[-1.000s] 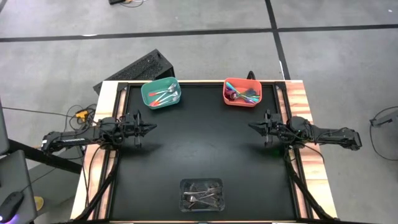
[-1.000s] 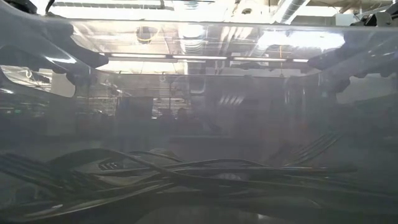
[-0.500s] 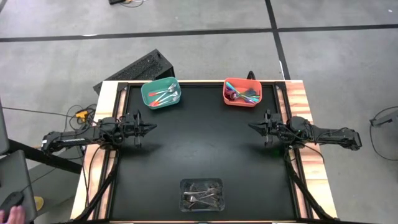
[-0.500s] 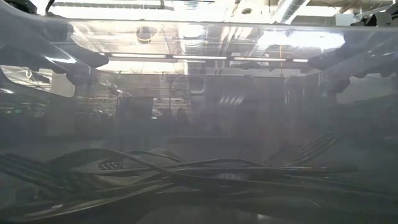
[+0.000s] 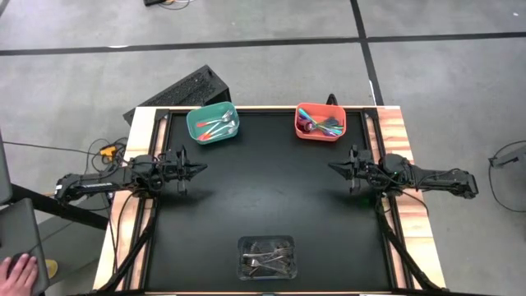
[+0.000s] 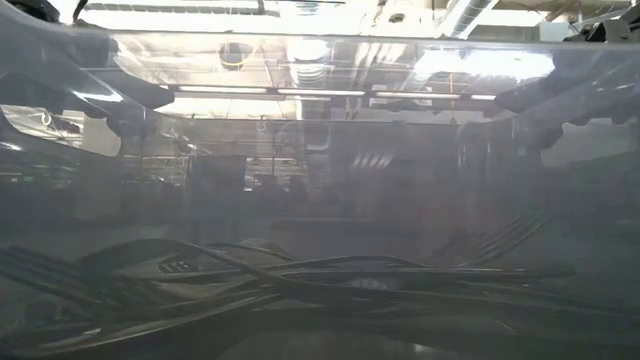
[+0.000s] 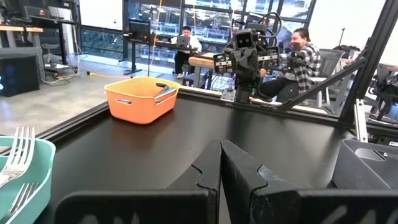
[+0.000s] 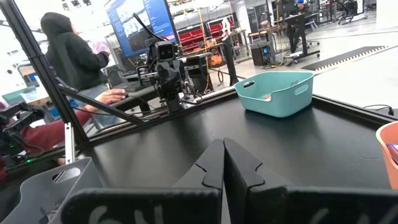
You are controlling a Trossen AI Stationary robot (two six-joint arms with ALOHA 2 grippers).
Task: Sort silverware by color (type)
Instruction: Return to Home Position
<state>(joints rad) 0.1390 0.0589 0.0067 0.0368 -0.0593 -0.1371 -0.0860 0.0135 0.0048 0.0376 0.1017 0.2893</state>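
The colourful silverware lies in two bins at the table's far edge: a teal bin (image 5: 213, 124) holding forks and spoons, and an orange bin (image 5: 320, 122) holding more. My left gripper (image 5: 201, 169) rests shut at the table's left side, pointing right. My right gripper (image 5: 332, 167) rests shut at the right side, pointing left. Both are close to the bins. In the left wrist view the orange bin (image 7: 141, 99) stands ahead and fork tines show in the teal bin (image 7: 22, 180). The right wrist view shows the teal bin (image 8: 277, 92).
A clear plastic tray (image 5: 266, 257) of dull grey cutlery sits at the table's near edge; the low view looks through it at the grey forks (image 6: 300, 280). The black table top (image 5: 267, 189) lies bare between the arms. People sit beyond the table, and a hand (image 5: 16, 271) shows at lower left.
Neither arm has moved. A person's hand has come into the high view at the lower left corner, off the table.
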